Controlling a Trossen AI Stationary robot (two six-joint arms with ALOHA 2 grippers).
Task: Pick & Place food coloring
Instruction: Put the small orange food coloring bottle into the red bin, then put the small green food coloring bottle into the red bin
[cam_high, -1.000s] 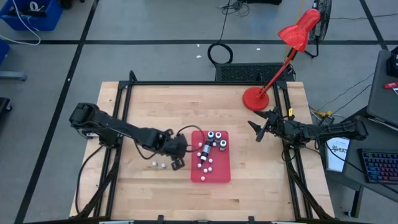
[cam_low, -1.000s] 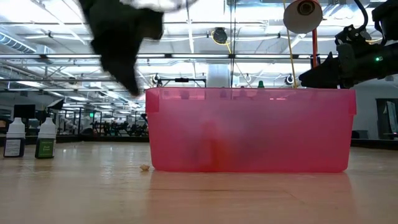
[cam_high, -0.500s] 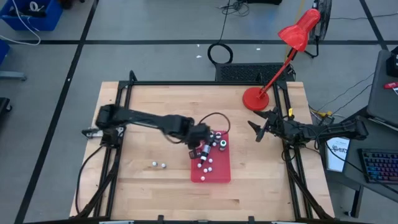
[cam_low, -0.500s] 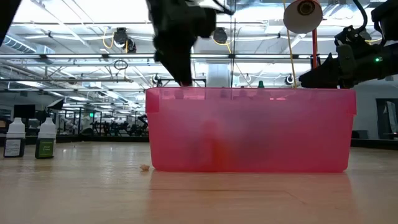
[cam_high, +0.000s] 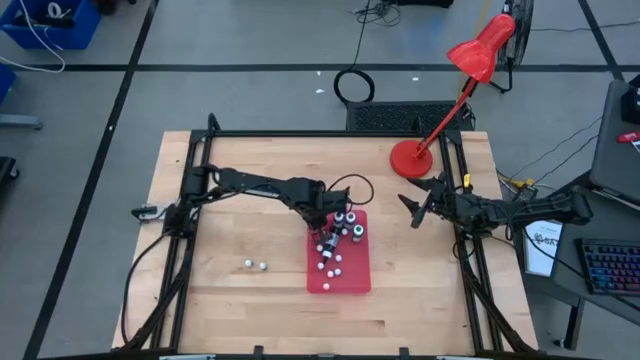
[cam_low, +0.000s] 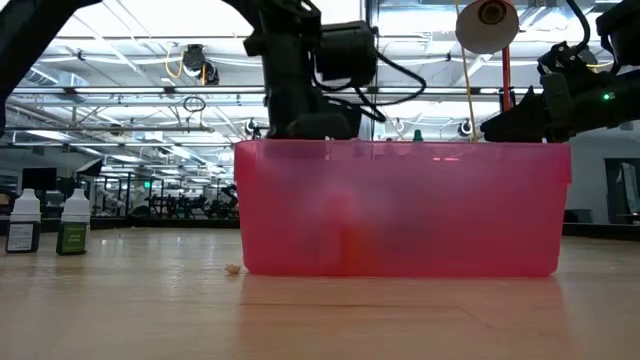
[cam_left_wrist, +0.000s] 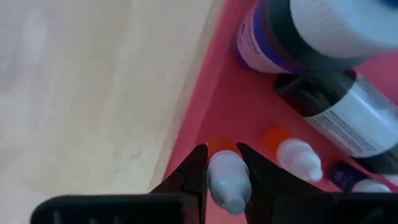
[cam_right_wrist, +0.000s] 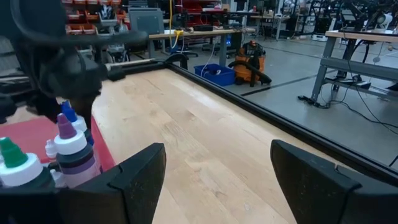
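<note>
Only the left wrist view shows the left claw (cam_left_wrist: 225, 163) pinching a small white bottle (cam_left_wrist: 229, 180) over the red tray (cam_high: 353, 272), which holds food coloring (cam_high: 343, 226). Right claw (cam_high: 413, 208) wide, beside the lamp (cam_high: 455, 85).

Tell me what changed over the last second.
The left claw, shut on a small white bottle, swung from the bare table left of the red tray to over the tray's far-left corner, by the bottles there. The bottle is not yet released. The right claw stayed open and parked beside the lamp base; two bottles on the table remained.
</note>
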